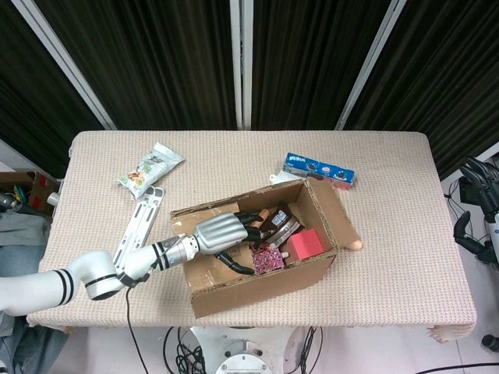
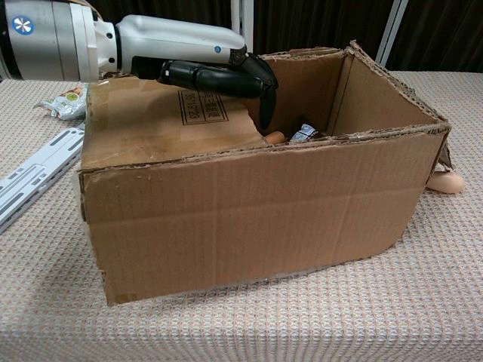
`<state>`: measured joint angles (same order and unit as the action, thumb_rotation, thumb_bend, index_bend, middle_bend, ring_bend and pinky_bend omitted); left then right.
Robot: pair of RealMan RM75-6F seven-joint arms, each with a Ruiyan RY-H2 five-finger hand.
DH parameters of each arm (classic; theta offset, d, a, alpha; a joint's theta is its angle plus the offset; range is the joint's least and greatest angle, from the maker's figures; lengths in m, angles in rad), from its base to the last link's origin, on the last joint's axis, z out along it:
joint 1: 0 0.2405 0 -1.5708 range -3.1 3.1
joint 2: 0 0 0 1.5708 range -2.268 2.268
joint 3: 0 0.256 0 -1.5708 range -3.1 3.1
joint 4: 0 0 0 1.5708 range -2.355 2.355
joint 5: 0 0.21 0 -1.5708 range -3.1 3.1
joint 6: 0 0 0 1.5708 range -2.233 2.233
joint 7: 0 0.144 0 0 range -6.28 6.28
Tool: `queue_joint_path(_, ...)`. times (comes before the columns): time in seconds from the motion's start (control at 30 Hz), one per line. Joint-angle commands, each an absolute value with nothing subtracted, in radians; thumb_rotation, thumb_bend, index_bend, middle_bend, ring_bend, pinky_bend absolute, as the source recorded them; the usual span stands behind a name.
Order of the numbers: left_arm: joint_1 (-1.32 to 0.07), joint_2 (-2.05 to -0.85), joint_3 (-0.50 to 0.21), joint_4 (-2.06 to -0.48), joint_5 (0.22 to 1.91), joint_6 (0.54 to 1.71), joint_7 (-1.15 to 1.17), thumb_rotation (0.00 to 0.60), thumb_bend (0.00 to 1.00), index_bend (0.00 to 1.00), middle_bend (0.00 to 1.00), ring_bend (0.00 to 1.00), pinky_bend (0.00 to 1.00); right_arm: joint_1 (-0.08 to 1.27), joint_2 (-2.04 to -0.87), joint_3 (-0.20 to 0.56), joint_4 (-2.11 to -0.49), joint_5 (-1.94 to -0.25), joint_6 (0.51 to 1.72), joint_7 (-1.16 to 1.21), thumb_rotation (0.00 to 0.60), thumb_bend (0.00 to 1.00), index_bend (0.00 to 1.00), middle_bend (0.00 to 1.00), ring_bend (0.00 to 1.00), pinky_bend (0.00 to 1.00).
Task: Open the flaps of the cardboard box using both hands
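The cardboard box (image 1: 261, 282) (image 2: 256, 204) stands mid-table with its top partly open. Its left flap (image 1: 204, 263) (image 2: 143, 124) still lies folded inward over the opening, while the right flap (image 1: 337, 209) hangs outward. My left hand (image 1: 224, 231) (image 2: 200, 64) rests on top of the folded flap, fingers hooked down over its free edge into the box, thumb apart on the cardboard. My right hand (image 1: 477, 204) hovers beyond the table's right edge, fingers spread, holding nothing; the chest view does not show it.
Inside the box lie a pink block (image 1: 306, 243) and several wrapped snacks. A blue cookie packet (image 1: 318, 168) sits behind the box, a green snack bag (image 1: 150, 168) and a white rail (image 1: 137, 230) to its left, an egg-like object (image 2: 447, 182) at its right.
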<state>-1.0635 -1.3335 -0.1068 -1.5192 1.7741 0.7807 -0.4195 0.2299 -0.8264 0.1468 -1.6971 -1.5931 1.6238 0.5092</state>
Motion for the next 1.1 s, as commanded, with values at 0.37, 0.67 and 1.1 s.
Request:
queue_joint_path(0.37, -1.069, -1.258, -0.063, -1.56, 1.792, 0.85, -0.347, 0.0, 0.0, 0.68, 0.55, 0.1, 0.17, 0.224, -0.835, 0.156, -1.695, -1.604, 1.621, 0.53, 0.6, 0.75, 0.0, 0.0, 0.0, 0.0)
queue_joint_path(0.67, -1.069, -1.161, -0.084, -1.626, 1.765, 0.887, -0.312, 0.0, 0.0, 0.7, 0.58, 0.11, 0.17, 0.225, -0.831, 0.166, -1.716, -1.615, 1.622, 0.519, 0.6, 0.75, 0.0, 0.0, 0.0, 0.0)
queue_joint_path(1.1, -0.994, -0.927, -0.108, -1.77, 1.662, 0.929, -0.265, 0.0, 0.0, 0.7, 0.6, 0.12, 0.17, 0.239, -0.815, 0.176, -1.761, -1.64, 1.606, 0.491, 0.6, 0.75, 0.0, 0.0, 0.0, 0.0)
